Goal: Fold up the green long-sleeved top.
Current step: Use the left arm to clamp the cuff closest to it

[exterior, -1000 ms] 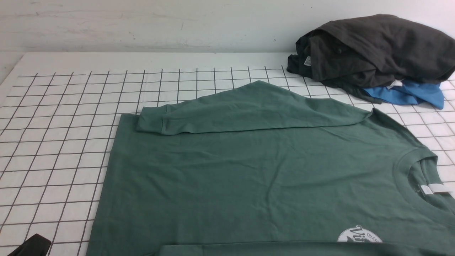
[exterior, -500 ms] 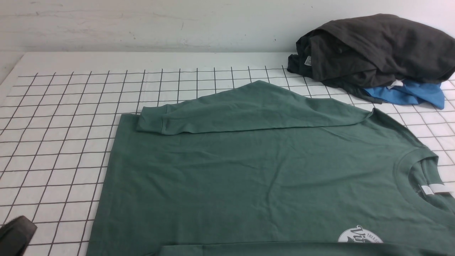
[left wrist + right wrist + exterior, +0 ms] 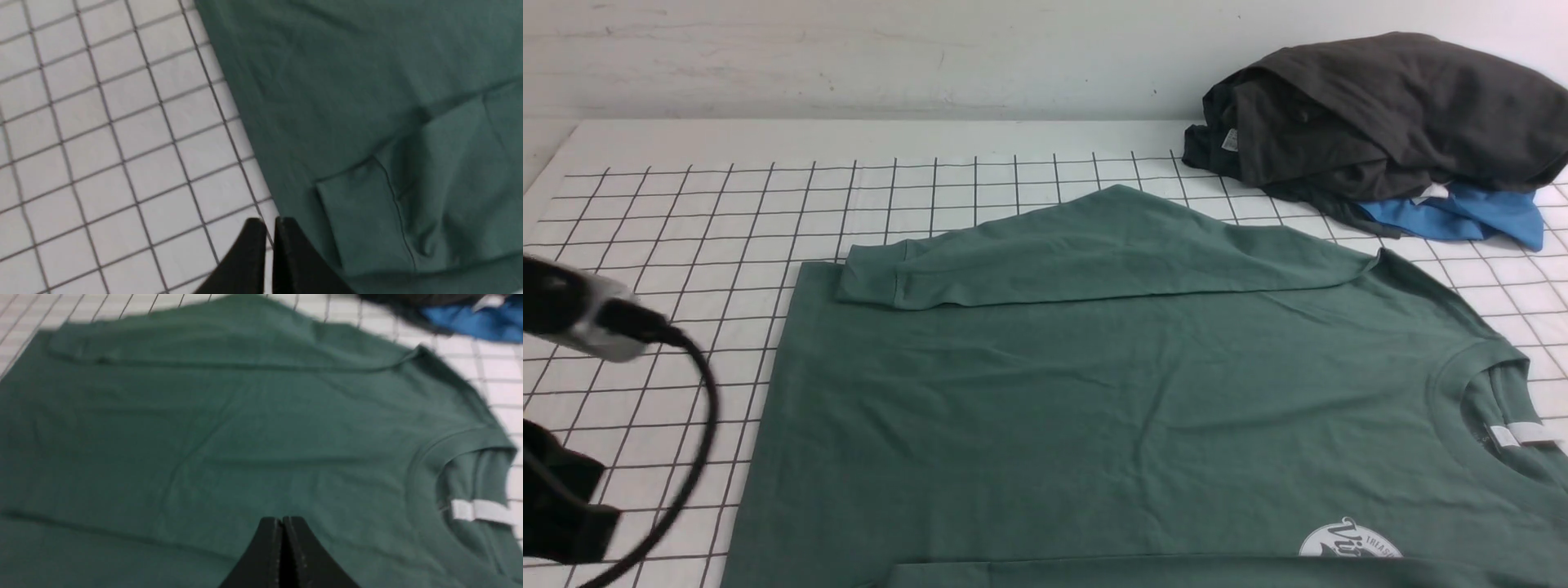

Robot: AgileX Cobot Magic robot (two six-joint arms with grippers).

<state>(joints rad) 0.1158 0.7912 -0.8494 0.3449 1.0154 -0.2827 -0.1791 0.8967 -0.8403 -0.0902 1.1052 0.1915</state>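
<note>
The green long-sleeved top (image 3: 1094, 392) lies flat on the gridded cloth, neck to the right. Its white neck label (image 3: 1523, 434) and part of the round chest logo (image 3: 1347, 541) show. The far sleeve (image 3: 1094, 253) is folded across the body, cuff to the left. In the left wrist view my left gripper (image 3: 269, 223) is shut and empty, above the grid just beside the top's (image 3: 367, 81) edge and near a folded sleeve cuff (image 3: 359, 220). My right gripper (image 3: 282, 520) is shut and empty over the top's body (image 3: 204, 416). It does not show in the front view.
A dark charcoal garment (image 3: 1388, 114) is heaped on a bright blue one (image 3: 1462, 214) at the back right. The white gridded cloth (image 3: 686, 245) lies bare to the left of the top. My left arm's wrist and cable (image 3: 596, 318) hang over that left side.
My left arm has come up from the bottom left corner into the front view, its wrist and cable now above the grid. The top has not moved.
</note>
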